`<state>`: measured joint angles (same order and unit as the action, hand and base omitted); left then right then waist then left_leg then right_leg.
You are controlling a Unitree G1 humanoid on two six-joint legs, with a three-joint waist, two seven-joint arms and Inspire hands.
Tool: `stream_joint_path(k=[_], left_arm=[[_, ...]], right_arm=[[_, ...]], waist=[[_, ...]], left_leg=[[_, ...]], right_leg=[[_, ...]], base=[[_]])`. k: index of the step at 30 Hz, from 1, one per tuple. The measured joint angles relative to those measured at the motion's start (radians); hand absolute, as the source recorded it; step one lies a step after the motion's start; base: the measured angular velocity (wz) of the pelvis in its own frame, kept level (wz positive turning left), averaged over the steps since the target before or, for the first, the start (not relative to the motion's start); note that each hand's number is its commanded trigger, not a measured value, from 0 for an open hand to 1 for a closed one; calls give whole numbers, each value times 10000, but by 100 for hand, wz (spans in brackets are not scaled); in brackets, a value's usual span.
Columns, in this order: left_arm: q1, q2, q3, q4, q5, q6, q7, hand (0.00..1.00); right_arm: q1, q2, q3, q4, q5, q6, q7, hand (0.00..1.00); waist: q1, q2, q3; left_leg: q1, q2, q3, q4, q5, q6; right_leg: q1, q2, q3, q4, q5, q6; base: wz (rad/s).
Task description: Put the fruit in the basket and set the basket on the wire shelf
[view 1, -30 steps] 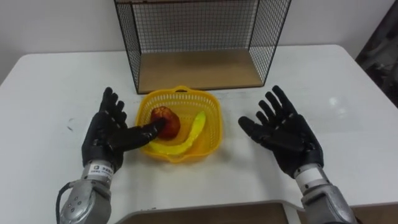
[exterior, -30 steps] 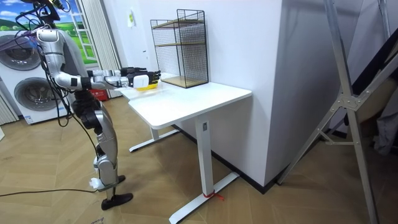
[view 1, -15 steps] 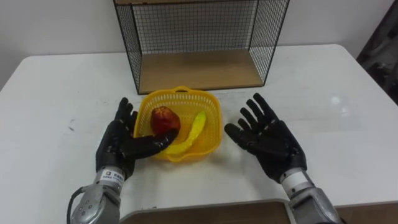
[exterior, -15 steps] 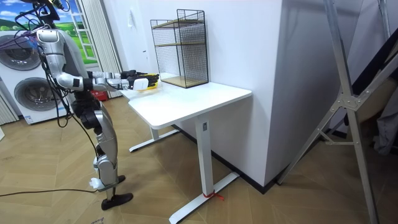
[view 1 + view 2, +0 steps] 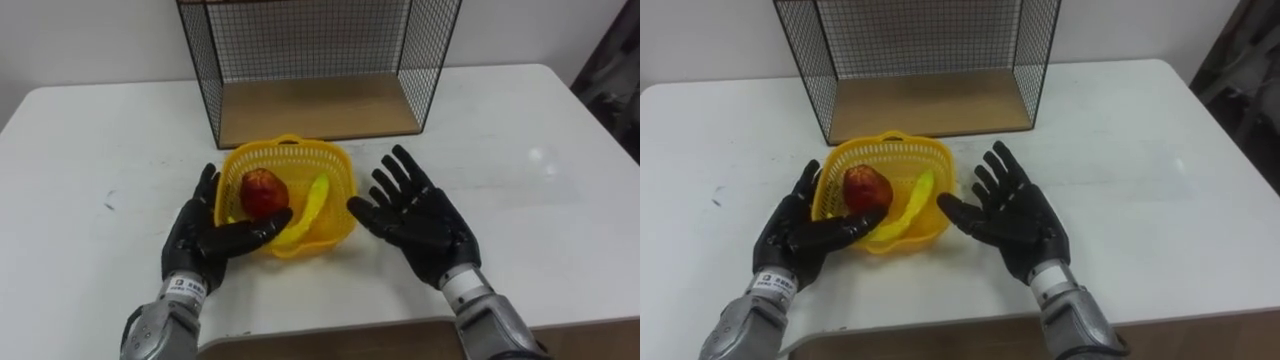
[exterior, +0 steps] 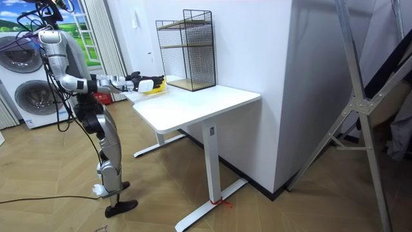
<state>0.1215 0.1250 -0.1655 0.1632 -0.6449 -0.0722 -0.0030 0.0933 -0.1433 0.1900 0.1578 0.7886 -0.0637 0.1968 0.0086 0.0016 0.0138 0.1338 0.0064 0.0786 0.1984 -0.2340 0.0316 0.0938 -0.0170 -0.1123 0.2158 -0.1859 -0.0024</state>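
Note:
A yellow plastic basket (image 5: 340, 175) stands on the white table (image 5: 520, 200) in front of the wire shelf (image 5: 315, 110). In the basket lie a red apple (image 5: 263, 190) and a yellow banana (image 5: 310, 205). My left hand (image 5: 205, 240) is open against the basket's left side, with its thumb reaching along the near rim under the apple. My right hand (image 5: 415, 222) is open, palm inward, just right of the basket, with its thumb close to the right wall. In the room view I stand at the table's end, both arms stretched over it toward the basket (image 6: 153, 90).
The black wire shelf (image 6: 188, 48) has a wooden bottom board (image 5: 315, 105) and an open front facing me. The table's near edge (image 5: 330, 325) runs just below my wrists. Washing machines (image 6: 29, 84) stand behind me in the room view.
Both hands have drawn inward toward the basket: the left now lies against its left side, the right has come close to its right wall. The basket and fruit have kept their place.

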Motion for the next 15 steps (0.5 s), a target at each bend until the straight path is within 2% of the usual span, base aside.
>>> stream_joint_path(k=[5,15], left_arm=[[-39,-9,-345,22,-3,3,-114,0],[-94,-72,-475,53,7,0,-108,0]], right_arm=[[-2,4,365,2,57,76,27,0],[-10,6,362,5,61,90,-14,0]], waist=[[-30,1,1],[-46,-18,24]], left_leg=[[7,-2,5,-3,1,-1],[-36,-17,7,-11,1,-1]], right_leg=[[11,5,-4,0,0,0],[7,4,-31,-1,2,2]], base=[[0],[0]])
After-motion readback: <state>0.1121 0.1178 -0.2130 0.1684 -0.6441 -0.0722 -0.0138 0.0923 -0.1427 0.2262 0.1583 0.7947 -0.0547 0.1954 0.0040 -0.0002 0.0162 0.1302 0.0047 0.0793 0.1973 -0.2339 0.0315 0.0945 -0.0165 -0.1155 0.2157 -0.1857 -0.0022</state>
